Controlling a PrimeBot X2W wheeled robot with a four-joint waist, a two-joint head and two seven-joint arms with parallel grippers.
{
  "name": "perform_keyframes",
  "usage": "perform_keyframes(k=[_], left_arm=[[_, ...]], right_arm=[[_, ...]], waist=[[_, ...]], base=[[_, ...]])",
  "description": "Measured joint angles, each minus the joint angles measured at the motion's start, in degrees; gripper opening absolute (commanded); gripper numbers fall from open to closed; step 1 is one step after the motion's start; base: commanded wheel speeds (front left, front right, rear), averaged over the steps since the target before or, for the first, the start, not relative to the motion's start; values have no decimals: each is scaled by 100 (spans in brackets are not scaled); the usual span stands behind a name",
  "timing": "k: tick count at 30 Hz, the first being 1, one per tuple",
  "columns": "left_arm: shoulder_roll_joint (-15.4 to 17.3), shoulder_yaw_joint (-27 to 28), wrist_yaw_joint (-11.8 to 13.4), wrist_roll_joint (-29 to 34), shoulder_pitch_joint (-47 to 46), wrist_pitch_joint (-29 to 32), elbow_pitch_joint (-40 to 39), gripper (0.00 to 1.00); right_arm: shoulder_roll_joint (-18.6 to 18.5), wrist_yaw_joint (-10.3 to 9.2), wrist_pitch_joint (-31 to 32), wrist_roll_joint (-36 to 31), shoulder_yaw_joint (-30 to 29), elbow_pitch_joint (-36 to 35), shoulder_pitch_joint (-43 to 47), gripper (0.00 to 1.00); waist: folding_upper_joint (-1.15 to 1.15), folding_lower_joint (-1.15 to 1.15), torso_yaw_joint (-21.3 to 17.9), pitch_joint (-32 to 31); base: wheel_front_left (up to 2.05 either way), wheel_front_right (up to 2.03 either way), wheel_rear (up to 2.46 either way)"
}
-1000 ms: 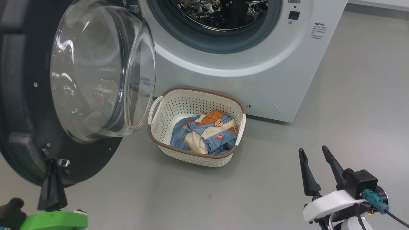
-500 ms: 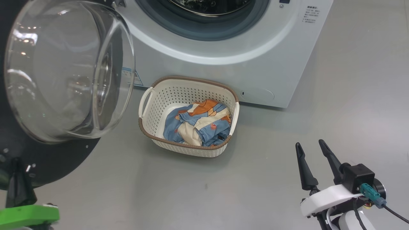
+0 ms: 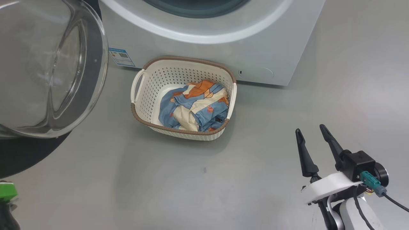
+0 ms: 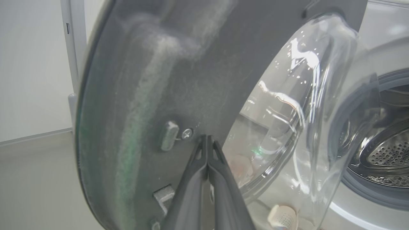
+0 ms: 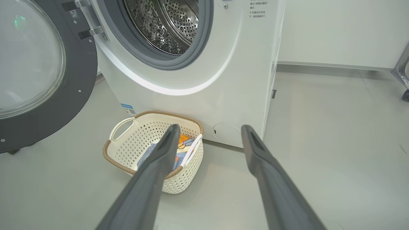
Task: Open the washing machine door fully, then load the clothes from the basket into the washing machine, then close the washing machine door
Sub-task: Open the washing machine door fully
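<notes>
Evidently, the clothes (image 3: 195,105) were found bunched in the basket (image 3: 150,86) at frame centre. They were judged soft and light, best pinched at a raised fold. The right pincer (image 3: 310,128) was spread apart, the left pincer (image 4: 207,138) pressed together.

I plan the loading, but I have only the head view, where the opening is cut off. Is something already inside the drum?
Observer: In the right wrist view, the visible part of the steel drum looks empty.
Operator: Where does my left tool point?
Observer: The left tool is shut, tips at the dark inner face of the washing machine door, beside a screw; contact I cannot tell.
Operator: Is the door far from the opening?
Observer: The right wrist view shows it swung wide, hinge at the opening's left edge.
</notes>
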Motion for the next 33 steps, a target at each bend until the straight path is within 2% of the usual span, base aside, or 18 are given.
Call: perform_keyframes(k=[10, 17, 26, 33], left_arm=[[261, 414, -3, -38, -500, -1, 511, 0], [570, 690, -53, -31, -835, -4, 933, 0], [481, 709, -213, 187, -911, -5, 1100, 0], [244, 711, -313, 381, -904, -5, 988, 0]], right_arm=[[-14, -1, -1, -40, 15, -3, -207, 100], [-18, -1, -1, -60, 14, 34, -300, 100], [-12, -2, 0, -59, -56, 105, -324, 100], [8, -3, -1, -8, -92, 160, -322, 100]], waist=[[0, 0, -21, 358], [0, 0, -56, 520], [0, 0, -78, 456], [0, 0, -66, 260]], base=[[0, 0, 0], [0, 0, 0], [0, 0, 0], [0, 0, 0]])
